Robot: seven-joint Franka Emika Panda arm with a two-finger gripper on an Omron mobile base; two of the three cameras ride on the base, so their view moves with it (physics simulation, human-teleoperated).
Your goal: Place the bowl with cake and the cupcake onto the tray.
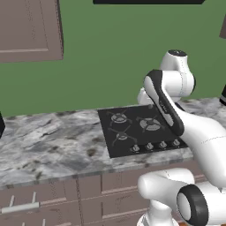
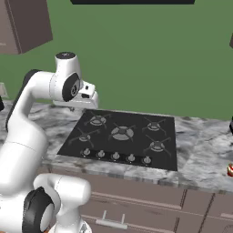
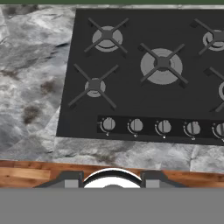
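Observation:
My gripper (image 3: 111,178) hangs above the counter's front edge and looks down on the black cooktop (image 3: 144,74). Its two dark fingertips (image 3: 70,179) stand apart with nothing between them. In the right base view the white hand (image 2: 84,98) hovers over the cooktop's back left corner (image 2: 93,119). A tiny red and pale thing, the cupcake (image 2: 230,170), sits on the marble counter at that view's right edge, cut off by the frame and far to the right of the hand. The bowl with cake and the tray are out of view.
Grey marble counter (image 1: 48,141) stretches to the left of the cooktop (image 1: 139,130), and more of it lies to the right (image 2: 202,150). A row of knobs (image 3: 164,127) lines the cooktop's front. Brown drawers (image 2: 136,200) run below, and wall cabinets (image 1: 28,28) hang at the upper left.

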